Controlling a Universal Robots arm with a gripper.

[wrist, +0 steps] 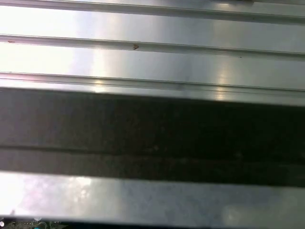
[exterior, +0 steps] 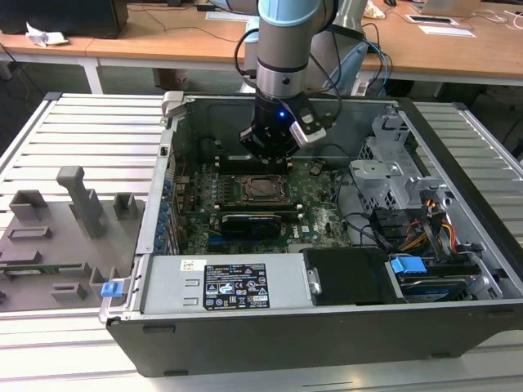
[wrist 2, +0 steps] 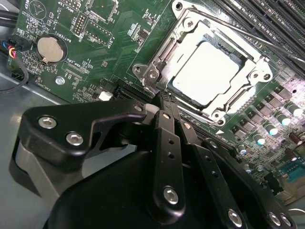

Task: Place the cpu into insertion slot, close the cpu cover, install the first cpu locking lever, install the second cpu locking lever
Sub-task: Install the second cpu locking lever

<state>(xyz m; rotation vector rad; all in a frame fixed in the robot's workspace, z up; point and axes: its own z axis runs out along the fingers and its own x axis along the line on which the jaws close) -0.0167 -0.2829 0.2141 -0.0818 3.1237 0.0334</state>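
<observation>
The cpu (wrist 2: 205, 71), a pale metal square, lies in the insertion slot (exterior: 260, 189) on the green motherboard. The silver cpu cover (wrist 2: 193, 29) lies flat around it, and the chip shows through its window. A thin locking lever rod (wrist 2: 267, 40) runs along one side of the socket, over the memory slots. My gripper (wrist 2: 162, 99) is shut, its black fingers (wrist 2: 167, 143) pressed together, with the tips at the socket's corner next to a screw boss (wrist 2: 152, 75). In the exterior view the gripper (exterior: 265, 159) hangs inside the case just behind the socket.
A black card with a grille (exterior: 257, 220) sits in front of the socket. A power supply (exterior: 233, 286) lies along the near wall and a drive cage (exterior: 392, 175) at the exterior view's right. Grey fixtures (exterior: 73, 204) stand on the ribbed table. A coin battery (wrist 2: 50, 49) sits on the board.
</observation>
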